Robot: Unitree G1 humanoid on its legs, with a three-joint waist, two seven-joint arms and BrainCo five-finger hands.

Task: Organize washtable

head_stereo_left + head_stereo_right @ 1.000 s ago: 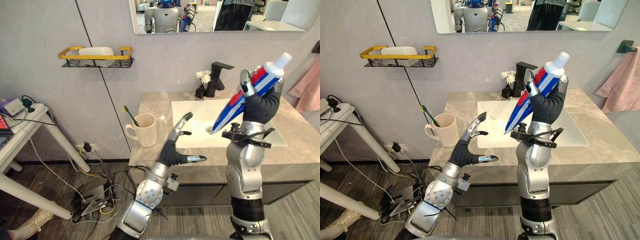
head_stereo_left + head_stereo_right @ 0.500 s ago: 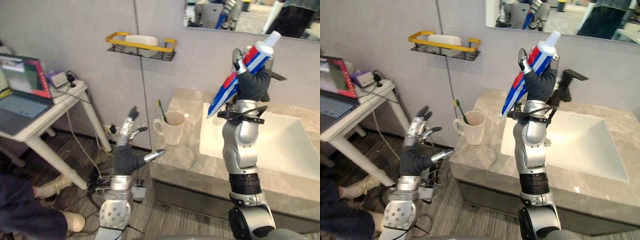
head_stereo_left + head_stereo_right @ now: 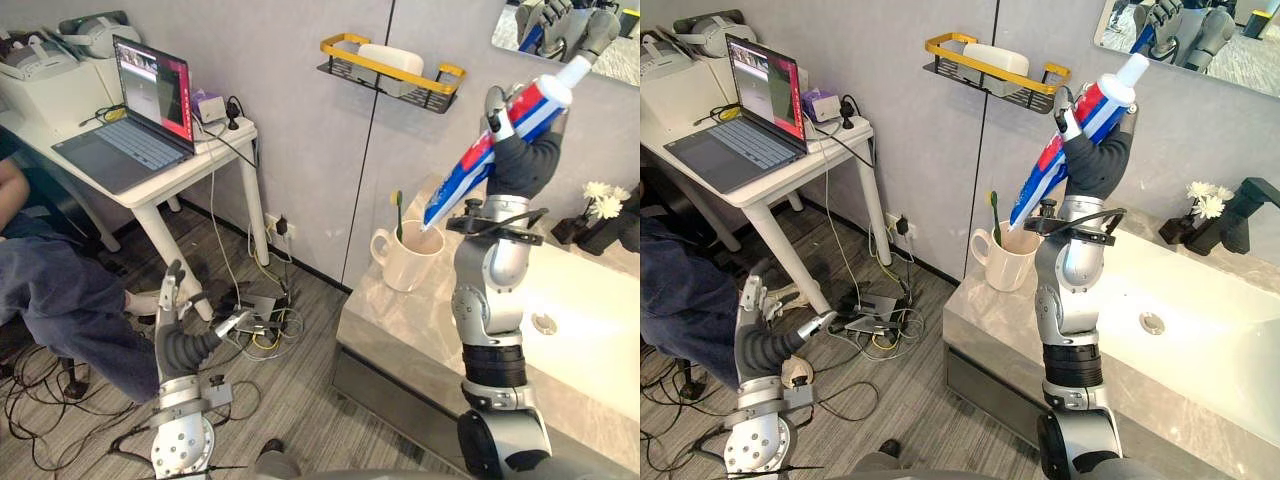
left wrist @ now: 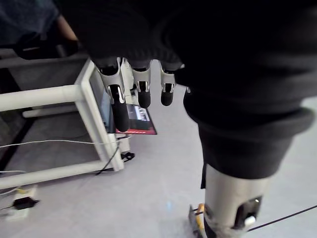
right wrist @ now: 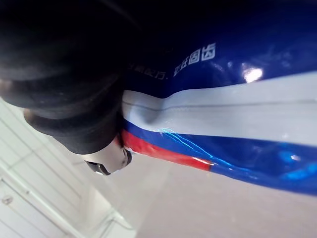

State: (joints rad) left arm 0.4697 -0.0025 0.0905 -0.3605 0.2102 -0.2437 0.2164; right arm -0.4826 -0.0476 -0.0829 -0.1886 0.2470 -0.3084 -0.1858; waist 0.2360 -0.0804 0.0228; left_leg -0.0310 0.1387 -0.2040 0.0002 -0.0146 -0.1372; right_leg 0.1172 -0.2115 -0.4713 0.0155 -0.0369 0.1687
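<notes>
Toothpaste tube [image 3: 462, 182], blue-red-white, white cap up, gripped by right hand [image 3: 522, 165]

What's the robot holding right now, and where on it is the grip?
The right hand is curled round a toothpaste tube at its upper, capped half. The left hand is open and empty.

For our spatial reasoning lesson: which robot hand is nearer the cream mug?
Right. The right hand, gripping the toothpaste tube, is raised above the mug; the left hand is low over the floor, far off.
</notes>
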